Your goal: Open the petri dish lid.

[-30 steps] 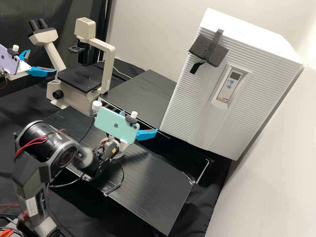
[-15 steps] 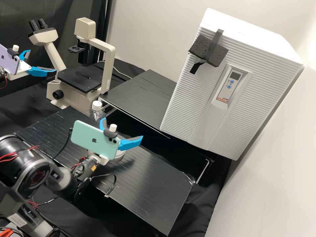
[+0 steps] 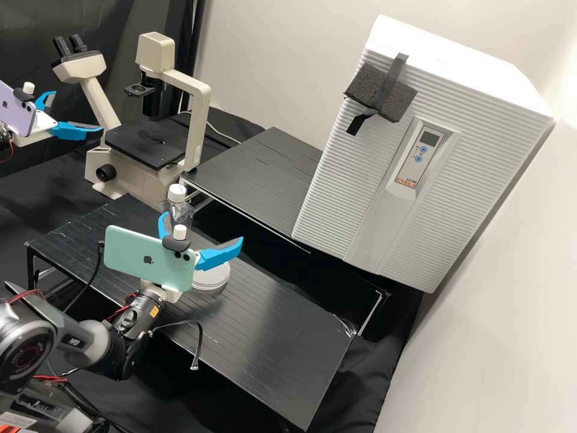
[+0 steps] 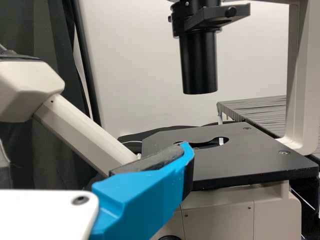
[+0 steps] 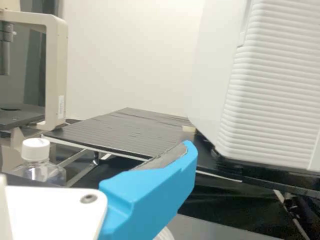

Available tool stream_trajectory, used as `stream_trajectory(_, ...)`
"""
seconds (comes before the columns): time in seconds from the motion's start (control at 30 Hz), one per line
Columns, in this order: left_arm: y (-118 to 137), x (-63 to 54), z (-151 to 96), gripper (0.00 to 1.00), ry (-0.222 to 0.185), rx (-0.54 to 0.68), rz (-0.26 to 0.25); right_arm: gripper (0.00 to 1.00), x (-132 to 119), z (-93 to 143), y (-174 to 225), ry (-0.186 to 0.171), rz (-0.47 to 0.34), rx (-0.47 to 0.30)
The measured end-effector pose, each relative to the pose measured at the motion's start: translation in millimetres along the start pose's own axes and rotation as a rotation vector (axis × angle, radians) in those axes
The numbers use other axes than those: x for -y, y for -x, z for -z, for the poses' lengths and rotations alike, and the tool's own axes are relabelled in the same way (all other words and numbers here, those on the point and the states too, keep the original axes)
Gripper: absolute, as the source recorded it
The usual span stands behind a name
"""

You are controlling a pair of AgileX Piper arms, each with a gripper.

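My left gripper (image 3: 78,110) stands open at the far left of the high view, in front of the microscope; one blue finger of this gripper (image 4: 145,195) shows in the left wrist view. The right gripper (image 3: 203,227), open with nothing between its fingers, is above the black bench. Just behind and below its finger lies the round, clear petri dish (image 3: 213,279), flat on the bench and partly hidden by the gripper. Whether its lid is on, I cannot tell. In the right wrist view a bit of the dish (image 5: 165,234) peeks out beneath the right gripper's (image 5: 150,192) blue finger.
A white-capped bottle (image 3: 178,201) stands behind the right gripper. The microscope (image 3: 147,144) is at the back left, and a large white incubator (image 3: 336,198) at the back right beside the raised black shelf (image 3: 258,174).
The right arm has drawn back toward the left and front of the high view, uncovering more of the dish and the bottle. Its fingers show more fully now. My left gripper has kept still.
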Motion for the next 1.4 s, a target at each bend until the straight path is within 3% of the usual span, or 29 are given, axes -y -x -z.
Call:
stream_trajectory(0.23, 0, 0.0, 0, 1.0, 0.0, 0.0, 0.0, 1.0, 0, -13, -2, -0.003, -0.003, 0.071)
stream_trajectory(0.43, 0, 0.0, 0, 1.0, 0.0, 0.0, 0.0, 1.0, -9, -24, 3, 0.017, -0.032, 0.122)
stream_trajectory(0.9, 0, 0.0, 0, 1.0, 0.0, 0.0, 0.0, 1.0, -14, -15, 13, 0.028, 0.033, 0.053)
stream_trajectory(1.27, 0, 0.0, 0, 1.0, 0.0, 0.0, 0.0, 1.0, -6, -27, 10, -0.014, 0.093, 0.109)
stream_trajectory(1.4, 0, 0.0, 0, 1.0, 0.0, 0.0, 0.0, 1.0, -6, -30, 12, 0.001, 0.103, 0.121)
